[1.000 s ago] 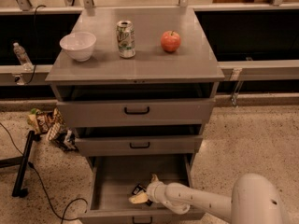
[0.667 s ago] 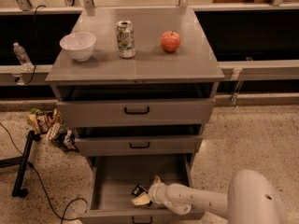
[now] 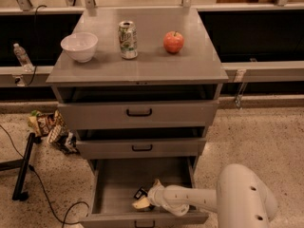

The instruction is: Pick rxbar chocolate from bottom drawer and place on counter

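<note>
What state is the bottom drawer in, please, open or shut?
Open: the bottom drawer is pulled out, its grey floor exposed, with the gripper inside it at the rxbar chocolate.

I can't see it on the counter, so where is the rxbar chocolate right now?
In the camera view, the rxbar chocolate sits in the open bottom drawer, near its front middle, right beside the gripper, which is down inside the drawer too.
</note>
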Robot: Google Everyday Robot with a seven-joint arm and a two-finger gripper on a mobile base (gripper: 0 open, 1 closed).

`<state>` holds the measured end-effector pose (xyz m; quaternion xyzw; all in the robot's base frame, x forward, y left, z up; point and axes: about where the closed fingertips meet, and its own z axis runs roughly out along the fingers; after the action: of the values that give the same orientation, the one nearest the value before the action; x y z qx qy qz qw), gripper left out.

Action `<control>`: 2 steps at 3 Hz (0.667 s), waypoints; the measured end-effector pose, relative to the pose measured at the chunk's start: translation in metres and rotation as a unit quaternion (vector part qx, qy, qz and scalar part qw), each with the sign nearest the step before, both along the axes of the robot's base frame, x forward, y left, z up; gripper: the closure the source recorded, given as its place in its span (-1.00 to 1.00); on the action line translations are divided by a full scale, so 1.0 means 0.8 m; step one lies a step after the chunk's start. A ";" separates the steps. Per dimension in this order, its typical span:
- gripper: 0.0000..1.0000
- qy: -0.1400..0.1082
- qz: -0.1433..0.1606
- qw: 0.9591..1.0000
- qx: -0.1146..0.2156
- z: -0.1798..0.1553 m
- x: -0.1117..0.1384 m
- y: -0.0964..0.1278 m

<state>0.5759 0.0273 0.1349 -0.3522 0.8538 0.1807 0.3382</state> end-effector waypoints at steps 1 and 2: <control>-1.00 0.000 0.009 1.000 -0.020 -0.008 -0.001 0.013; -1.00 0.008 0.015 0.999 -0.032 -0.018 -0.007 0.018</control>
<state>0.5700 0.0414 0.1209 -0.3742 0.8565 0.1608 0.3171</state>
